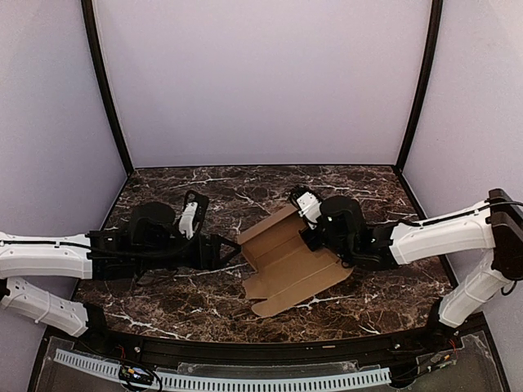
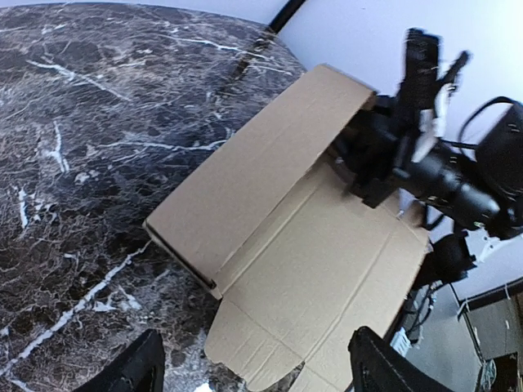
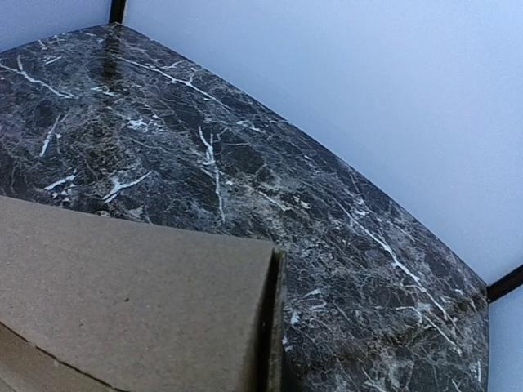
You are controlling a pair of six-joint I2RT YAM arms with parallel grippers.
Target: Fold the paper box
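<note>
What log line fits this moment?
paper box: far panel raised | left hand: open, near box edge | right hand: at raised panel, grip unclear

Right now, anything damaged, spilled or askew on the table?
Nothing damaged or spilled. The paper box lies diagonal on the marble table, half-folded: one panel raised, the rest flat. The right gripper sits at the raised panel's far end; the left gripper is open beside its left edge.

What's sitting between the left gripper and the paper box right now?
Nothing visible. The open left gripper faces the paper box directly at its near edge, with only the marble table beneath.
</note>
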